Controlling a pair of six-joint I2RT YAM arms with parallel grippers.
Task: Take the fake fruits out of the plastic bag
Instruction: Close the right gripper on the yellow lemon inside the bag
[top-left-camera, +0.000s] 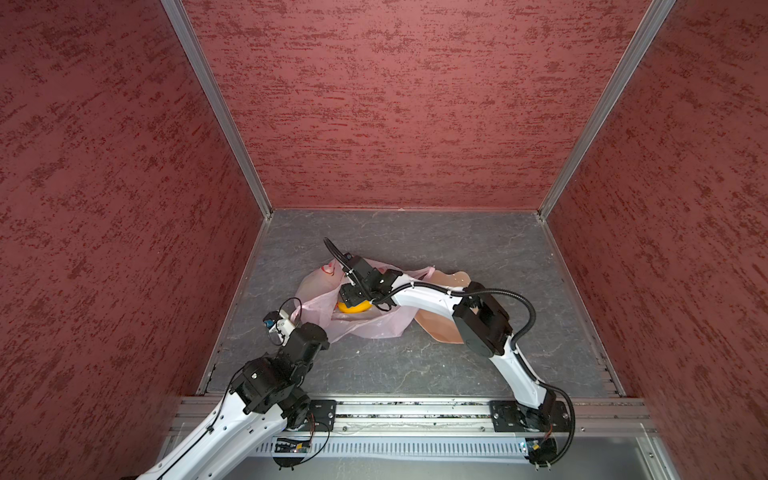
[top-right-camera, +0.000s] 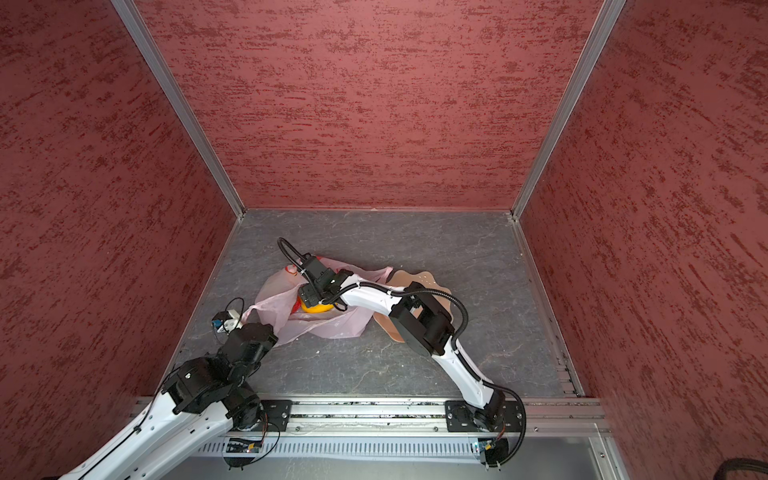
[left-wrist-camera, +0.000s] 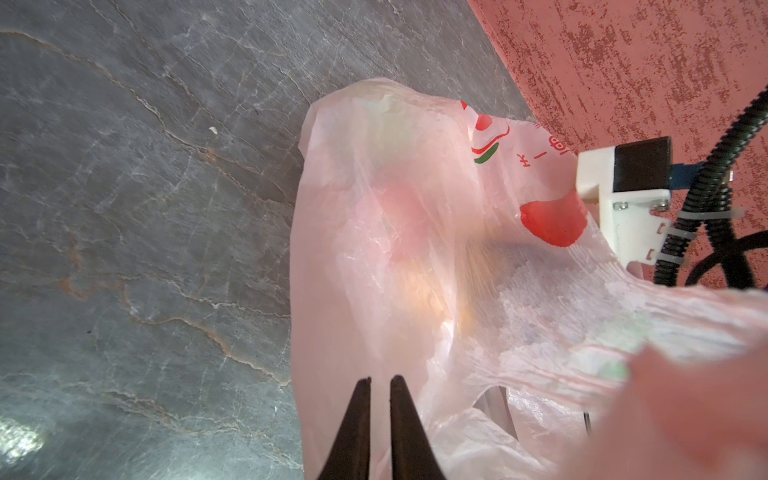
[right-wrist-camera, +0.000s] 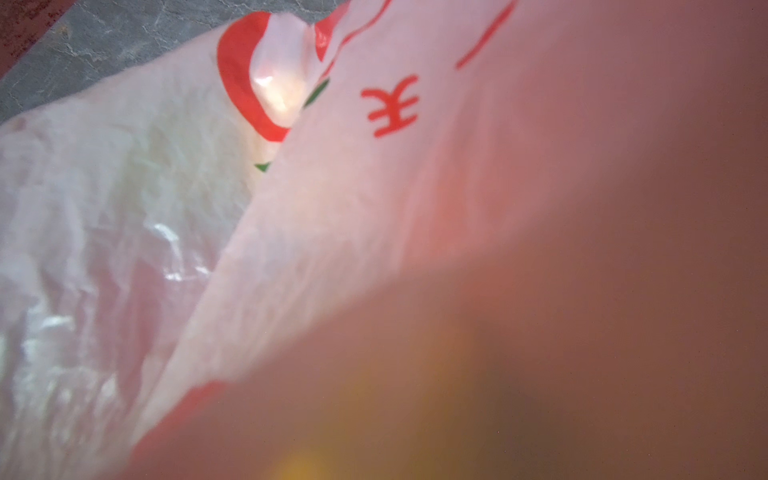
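The pale-pink plastic bag (top-left-camera: 316, 291) (top-right-camera: 274, 299) lies crumpled mid-floor, red print showing. My left gripper (top-left-camera: 292, 319) (left-wrist-camera: 380, 380) is at its near-left handle, jaws shut on the film, which stretches taut across the left wrist view. My right gripper (top-left-camera: 352, 302) (top-right-camera: 309, 301) reaches down into the bag's mouth, right over a yellow fruit (top-left-camera: 356, 308) (top-right-camera: 318, 308). Bag film (right-wrist-camera: 374, 187) covers the right wrist view and hides its jaws; a yellow blur sits low there. Reddish (left-wrist-camera: 399, 208) and orange (left-wrist-camera: 424, 291) shapes show faintly through the film. Other fruits are mostly hidden.
A peach wavy-edged dish (top-left-camera: 440, 328) (top-right-camera: 384, 322) lies just right of the bag, partly under my right arm. Red textured walls (top-left-camera: 395, 124) close the grey stone floor (top-left-camera: 415, 365) on three sides. The arms' rail (top-left-camera: 415, 409) runs along the front.
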